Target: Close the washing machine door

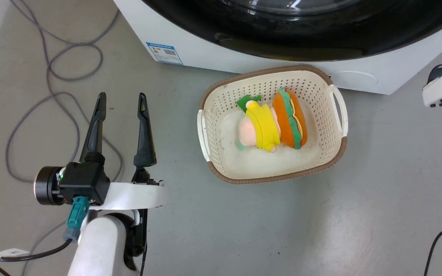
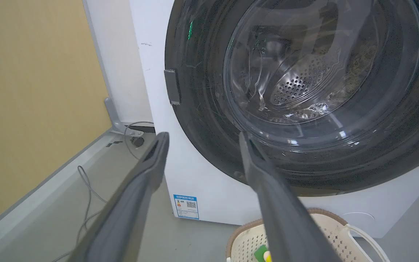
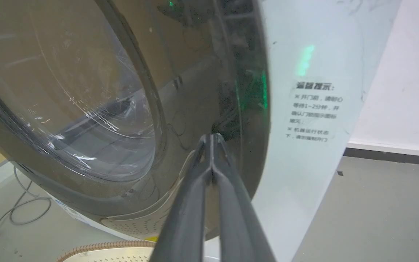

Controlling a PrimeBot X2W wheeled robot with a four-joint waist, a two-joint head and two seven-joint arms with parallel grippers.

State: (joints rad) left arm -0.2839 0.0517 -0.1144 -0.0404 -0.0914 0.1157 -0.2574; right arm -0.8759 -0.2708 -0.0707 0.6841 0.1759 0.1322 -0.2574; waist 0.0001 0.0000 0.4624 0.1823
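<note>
The washing machine door (image 2: 202, 120) has a glossy black rim around clear glass, with the steel drum showing behind it. It lies flat against the white washing machine (image 2: 151, 72). In the head view the door (image 1: 282, 38) runs along the top edge. My right gripper (image 3: 211, 136) is shut with nothing in it. Its tips sit at the black rim (image 3: 195, 91) near the door's right edge. My left gripper (image 1: 121, 101) hangs open and empty over the floor, left of the basket and apart from the door. Its open fingers (image 2: 151, 163) point at the machine's lower left.
A cream perforated basket (image 1: 274, 178) holding soft toys (image 1: 271, 124) stands on the grey floor just in front of the machine. Loose grey cables (image 1: 52, 73) lie on the floor at the left. A blue label (image 1: 164, 53) marks the machine's lower corner. A white wall (image 3: 406, 91) stands right of the machine.
</note>
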